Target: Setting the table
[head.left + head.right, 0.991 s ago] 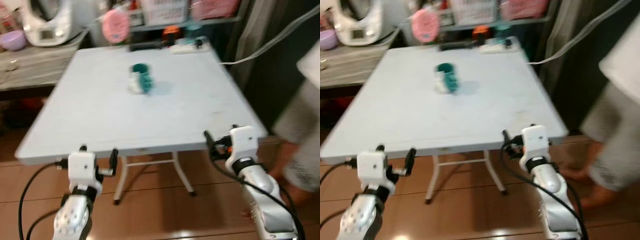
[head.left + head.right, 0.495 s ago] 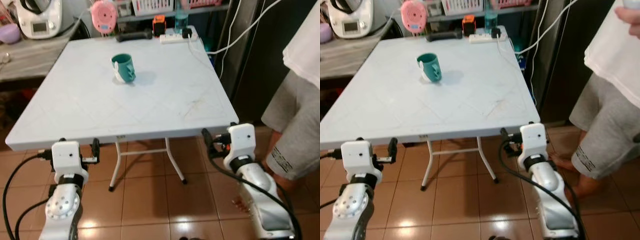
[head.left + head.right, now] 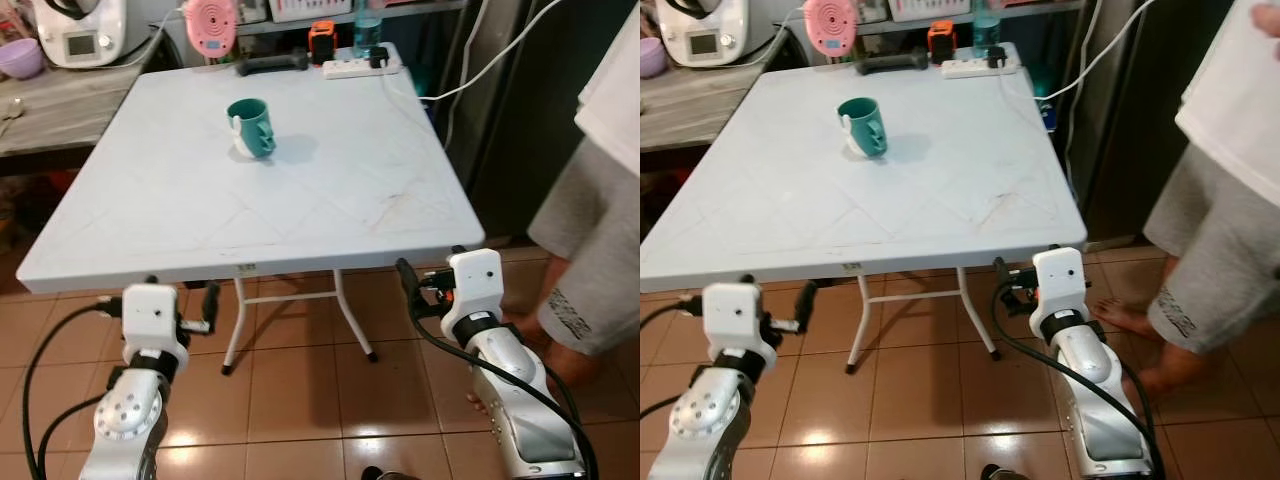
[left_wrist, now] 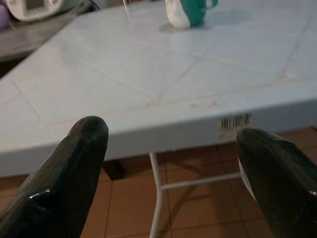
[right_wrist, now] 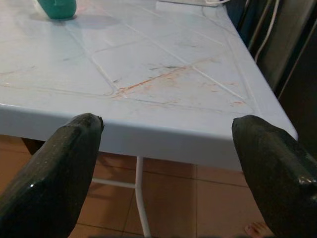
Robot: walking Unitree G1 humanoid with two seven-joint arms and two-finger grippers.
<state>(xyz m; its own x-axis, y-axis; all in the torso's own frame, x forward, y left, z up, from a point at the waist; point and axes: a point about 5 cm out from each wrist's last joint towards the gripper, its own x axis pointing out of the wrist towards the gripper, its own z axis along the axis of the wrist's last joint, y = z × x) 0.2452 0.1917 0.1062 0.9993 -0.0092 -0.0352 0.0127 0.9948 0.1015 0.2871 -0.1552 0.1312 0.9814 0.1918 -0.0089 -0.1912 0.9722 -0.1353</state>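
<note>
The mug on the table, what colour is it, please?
Teal mug, clearest in the left eye view.

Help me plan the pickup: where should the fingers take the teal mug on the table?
Probably across the body of the teal mug, coming from the near edge of the folding table. It stands upright, and its handle seems to point toward the robot's right, leaving the body's near sides free.
</note>
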